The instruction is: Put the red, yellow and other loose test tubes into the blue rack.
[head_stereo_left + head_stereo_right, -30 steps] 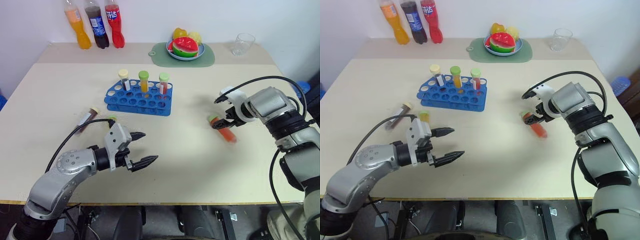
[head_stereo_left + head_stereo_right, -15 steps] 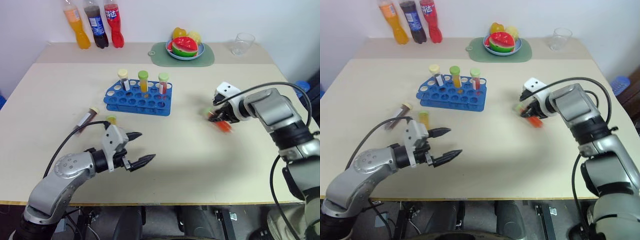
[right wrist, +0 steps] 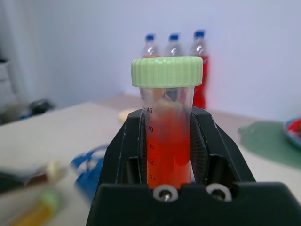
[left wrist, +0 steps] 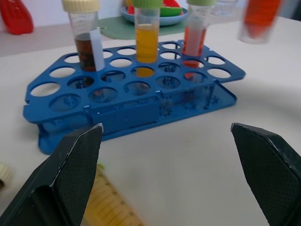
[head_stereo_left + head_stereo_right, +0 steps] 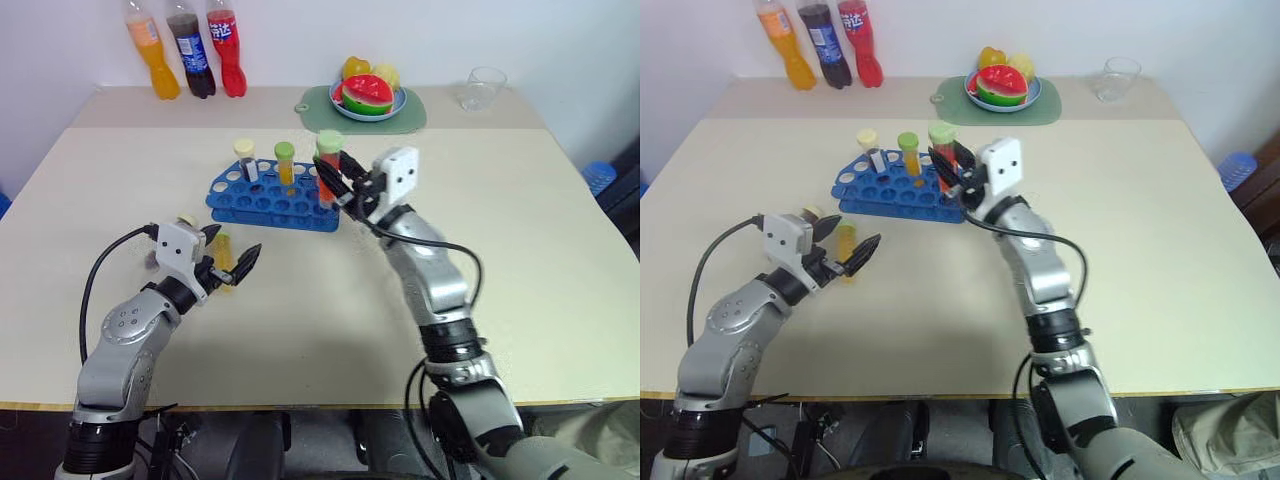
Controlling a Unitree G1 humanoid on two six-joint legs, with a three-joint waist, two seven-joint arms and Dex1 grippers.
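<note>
Right gripper (image 5: 342, 186) clamps the red tube (image 5: 327, 170) upright above the blue rack (image 5: 268, 200) edge — centre on a free hole, lower straight. Left gripper (image 5: 226, 255) spread wide above the yellow tube (image 5: 223, 253) on the table.

arms: silver-grey metal segments showing with black joint collars | cables: thin black cable looping along each forearm | wrists: white boxy housing sitting behind each gripper | left gripper (image 5: 232, 262): two black pointed fingers | right gripper (image 5: 341, 184): black ribbed fingers, two silver screws showing at their base in the right wrist view
</note>
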